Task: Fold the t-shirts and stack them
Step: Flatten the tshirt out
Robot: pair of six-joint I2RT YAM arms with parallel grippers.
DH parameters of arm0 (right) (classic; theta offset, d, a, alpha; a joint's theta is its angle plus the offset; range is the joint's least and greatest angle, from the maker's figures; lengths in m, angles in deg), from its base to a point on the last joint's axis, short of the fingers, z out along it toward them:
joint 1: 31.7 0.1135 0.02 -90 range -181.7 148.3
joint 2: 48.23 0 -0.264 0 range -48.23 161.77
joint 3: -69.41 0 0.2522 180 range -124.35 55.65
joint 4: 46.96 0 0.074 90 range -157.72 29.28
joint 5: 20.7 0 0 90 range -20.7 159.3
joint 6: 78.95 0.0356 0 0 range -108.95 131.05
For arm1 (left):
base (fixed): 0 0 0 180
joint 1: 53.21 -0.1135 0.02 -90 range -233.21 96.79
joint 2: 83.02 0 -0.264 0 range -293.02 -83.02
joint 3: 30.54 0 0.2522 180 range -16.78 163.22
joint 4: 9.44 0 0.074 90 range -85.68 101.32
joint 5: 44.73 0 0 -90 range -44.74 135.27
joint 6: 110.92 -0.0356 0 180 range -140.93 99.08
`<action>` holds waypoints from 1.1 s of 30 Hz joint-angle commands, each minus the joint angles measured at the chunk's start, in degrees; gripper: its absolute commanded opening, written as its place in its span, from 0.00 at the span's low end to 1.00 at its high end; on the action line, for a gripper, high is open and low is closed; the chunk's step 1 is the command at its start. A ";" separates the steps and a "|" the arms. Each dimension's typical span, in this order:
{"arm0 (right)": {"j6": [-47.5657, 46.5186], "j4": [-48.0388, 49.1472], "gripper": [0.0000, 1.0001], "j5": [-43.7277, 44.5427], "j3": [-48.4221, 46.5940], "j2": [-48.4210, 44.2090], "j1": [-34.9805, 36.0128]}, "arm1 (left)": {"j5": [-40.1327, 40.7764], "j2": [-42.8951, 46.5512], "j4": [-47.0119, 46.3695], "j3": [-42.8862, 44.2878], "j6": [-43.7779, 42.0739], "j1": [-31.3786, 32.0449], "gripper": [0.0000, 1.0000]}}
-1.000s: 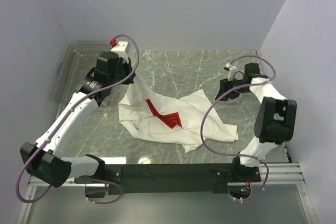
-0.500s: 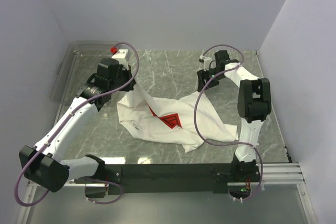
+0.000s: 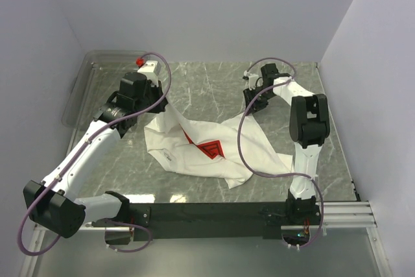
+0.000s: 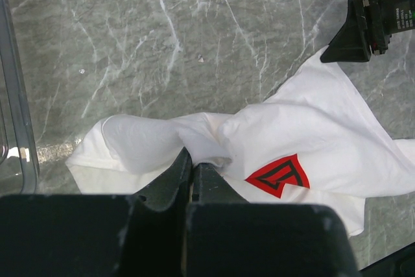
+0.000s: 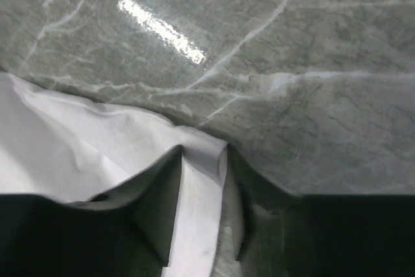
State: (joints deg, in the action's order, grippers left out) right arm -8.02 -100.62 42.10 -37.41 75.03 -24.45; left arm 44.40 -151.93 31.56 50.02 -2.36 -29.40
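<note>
White t-shirt (image 5: 78, 154) edge lies inside the right gripper (image 5: 202, 155), marble tabletop (image 5: 292, 63) beyond.

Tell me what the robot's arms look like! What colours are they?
The left arm and right arm are white tubes with chunky black joints. A thin purple cable loops along each one. The left arm has a small red cap near its wrist. The left gripper and right gripper each have two black fingers.
</note>
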 commanded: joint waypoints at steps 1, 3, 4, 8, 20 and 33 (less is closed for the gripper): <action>-0.09 -1.49 0.33 -2.05 -2.75 0.75 0.49 | -0.81 1.93 -2.64 0.25 0.94 0.00 0.00; -0.62 -1.06 0.11 -3.47 -0.74 -2.22 0.40 | -0.02 2.46 -2.29 0.78 0.86 -0.08 0.01; -1.31 -0.45 0.05 -4.34 0.58 -3.98 0.23 | 0.25 2.72 -2.20 0.96 0.94 0.00 0.00; -3.86 2.11 0.00 -7.77 9.28 -21.33 -1.00 | 0.69 6.05 -2.28 1.92 1.12 0.01 0.01; -7.65 -7.74 0.00 -13.41 2.72 -68.20 -17.61 | -0.89 25.91 -10.09 7.17 0.94 0.09 0.01; 6.15 -3.18 0.00 13.83 -34.38 -73.34 -18.94 | -10.47 26.81 -16.80 33.90 4.02 0.01 0.01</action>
State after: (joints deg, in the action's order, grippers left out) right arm -5.36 -105.03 46.63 -70.98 -0.44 -43.01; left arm 36.60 -122.35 16.52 80.36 0.81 -29.40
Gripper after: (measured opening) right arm 0.006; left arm 0.023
